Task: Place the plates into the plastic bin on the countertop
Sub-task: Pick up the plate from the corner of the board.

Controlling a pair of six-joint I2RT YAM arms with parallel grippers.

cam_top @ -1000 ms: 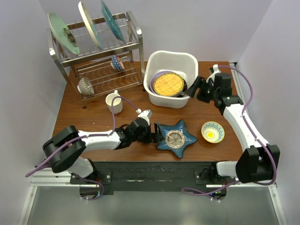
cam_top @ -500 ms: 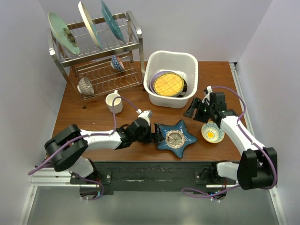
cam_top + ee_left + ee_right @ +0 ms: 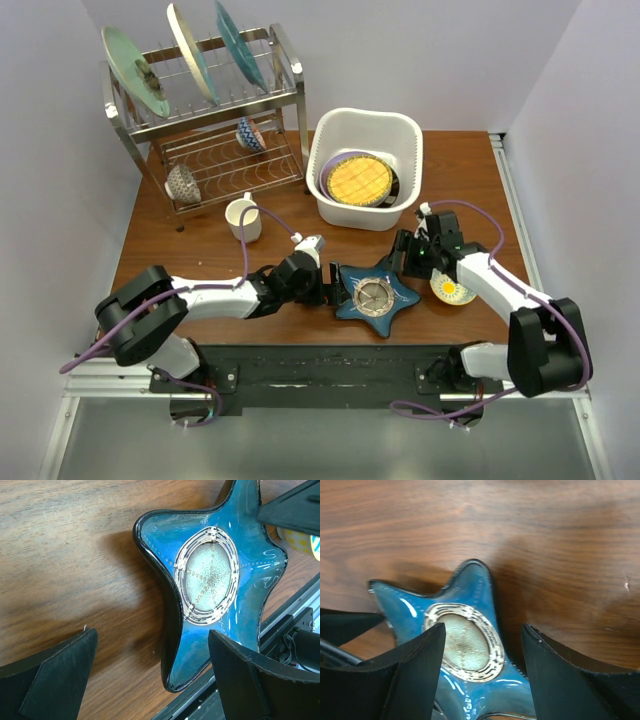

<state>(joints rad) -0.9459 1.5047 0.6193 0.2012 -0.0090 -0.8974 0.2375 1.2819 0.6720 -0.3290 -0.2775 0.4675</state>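
Amber plate topped a stack inside the plastic bin at rear. Blue star plate sat on the table btwn left gripper & right gripper. Both had fingers spread wide, neither pinching it. Apparently the next pickup, not yet made.

Star plate tips, perhaps two, past right wrist view's edge
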